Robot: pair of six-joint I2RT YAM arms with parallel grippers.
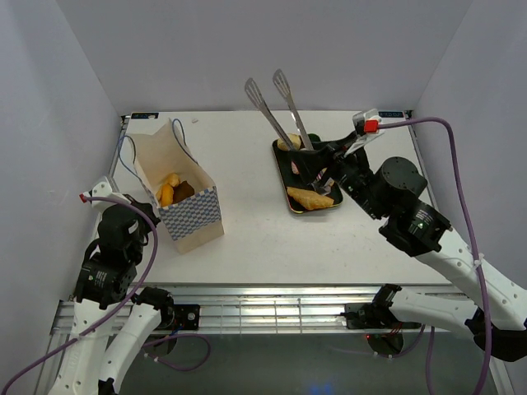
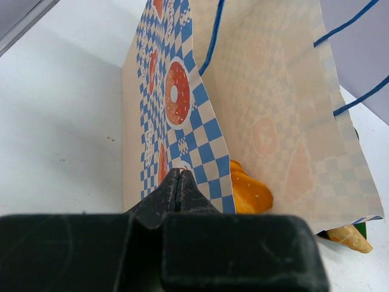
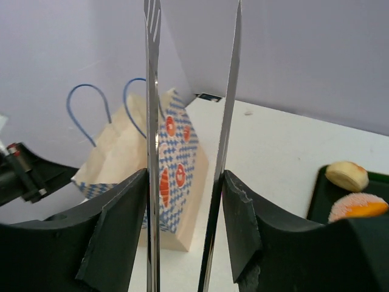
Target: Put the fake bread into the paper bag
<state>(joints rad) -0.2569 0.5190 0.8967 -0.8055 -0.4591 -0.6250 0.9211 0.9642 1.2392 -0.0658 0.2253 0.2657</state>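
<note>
My right tool [image 3: 185,182] is clamped around a pair of long thin metal tongs [image 1: 276,115], one finger outside each arm. The two arms stand apart and nothing is between their tips. In the top view the tips point up and away toward the far wall, above the dark rectangular tray [image 1: 280,169], not down at it.

The glossy golden-orange fake bread is split between two places. A couple of pieces already lie inside the cream paper bag with the blue-and-white checkered base [image 1: 177,193], which stands on the left of the white desk [image 1: 247,239]. The long ridged loaf [image 1: 310,198] lies at the near end of the tray and a pale round bun [image 1: 288,143] at its far end.

My left tool [image 2: 178,176] has its fingers pressed together, with the tips against the bag's checkered outer side. I cannot tell whether any paper is caught between them.

As I judge it, the step in hand is the next pickup.

- **Aim:** I should roll my right wrist so the tong tips come down over one piece, with one arm on each side.
- **Grip:** On the loaf I would take its narrow width near the middle so it hangs level. I would squeeze gently, because that glossy surface looks likely to slip out sideways.
- **Carry:** I would lift clear of the tray rim, bring the tips over the open mouth and between the blue string handles, then ease my fingers to release.
- **Support:** My left tool should hold steady so the light bag does not tip.
</note>
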